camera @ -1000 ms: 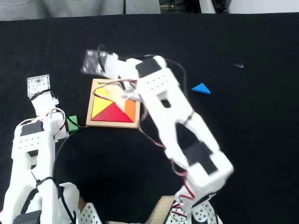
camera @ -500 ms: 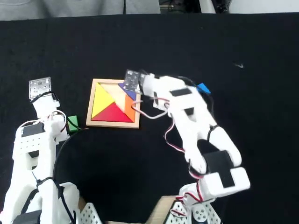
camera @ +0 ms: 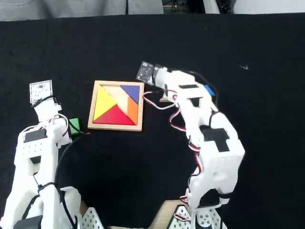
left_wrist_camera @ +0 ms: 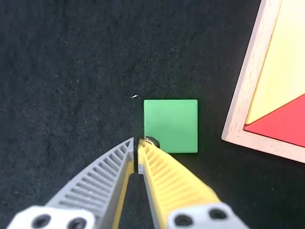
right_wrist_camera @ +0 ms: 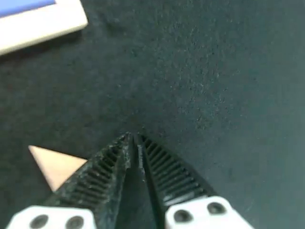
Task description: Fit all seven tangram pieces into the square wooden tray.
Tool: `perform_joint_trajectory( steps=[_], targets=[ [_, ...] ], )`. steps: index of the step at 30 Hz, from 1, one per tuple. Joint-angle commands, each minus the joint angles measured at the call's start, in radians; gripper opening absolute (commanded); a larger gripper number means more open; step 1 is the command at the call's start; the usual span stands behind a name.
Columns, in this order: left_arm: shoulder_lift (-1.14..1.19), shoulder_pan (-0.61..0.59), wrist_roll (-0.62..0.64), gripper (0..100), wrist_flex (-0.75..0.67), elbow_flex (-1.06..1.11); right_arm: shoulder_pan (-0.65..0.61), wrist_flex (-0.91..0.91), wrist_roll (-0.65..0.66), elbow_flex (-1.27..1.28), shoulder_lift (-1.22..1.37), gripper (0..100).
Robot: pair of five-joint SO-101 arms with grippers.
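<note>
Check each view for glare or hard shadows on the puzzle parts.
High view: the square wooden tray is evenly lit, with no glare. Left wrist view: the green square piece is flatly lit. Right wrist view: the pale wooden triangle shows no hard shadow.

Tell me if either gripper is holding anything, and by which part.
Nothing held. Left gripper shut beside the green square; right gripper shut beside a tan piece.

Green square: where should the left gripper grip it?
Come straight down and pinch two opposite straight edges of the green square. It lies flat on the table, apart from the tray, so both sides look free. The left gripper, shut at its edge, must open first.
</note>
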Motion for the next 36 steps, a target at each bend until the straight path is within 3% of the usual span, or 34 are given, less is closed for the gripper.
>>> perform_joint_trajectory(
  steps=[1, 10, 16, 21, 29, 31, 36],
  targets=[
    [-0.025, -0.01, 0.005, 3, -0.018, -0.005, 0.023, 0.17, 0.014, -0.093, 0.002, 1.1],
    [-0.025, -0.012, 0.005, 3, -0.018, -0.005, 0.048, 0.591, 0.015, -0.194, -0.107, 1.1],
    [-0.025, -0.012, 0.005, 3, -0.017, -0.007, 0.031, 0.818, 0.127, -0.174, -0.209, 1.1],
    [-0.025, -0.012, 0.005, 3, -0.015, -0.007, 0.015, 0.836, 0.058, -0.157, -0.265, 2.6],
    [-0.025, -0.012, 0.005, 3, -0.014, -0.007, -0.087, 0.76, 0.049, -0.03, -0.265, 28.5],
    [-0.025, -0.012, 0.005, 3, -0.014, -0.007, -0.106, 0.71, 0.034, -0.01, -0.265, 28.4],
    [-0.025, -0.012, 0.005, 3, -0.014, -0.007, -0.123, 0.589, -0.155, -0.008, -0.263, 26.8]
  ],
)
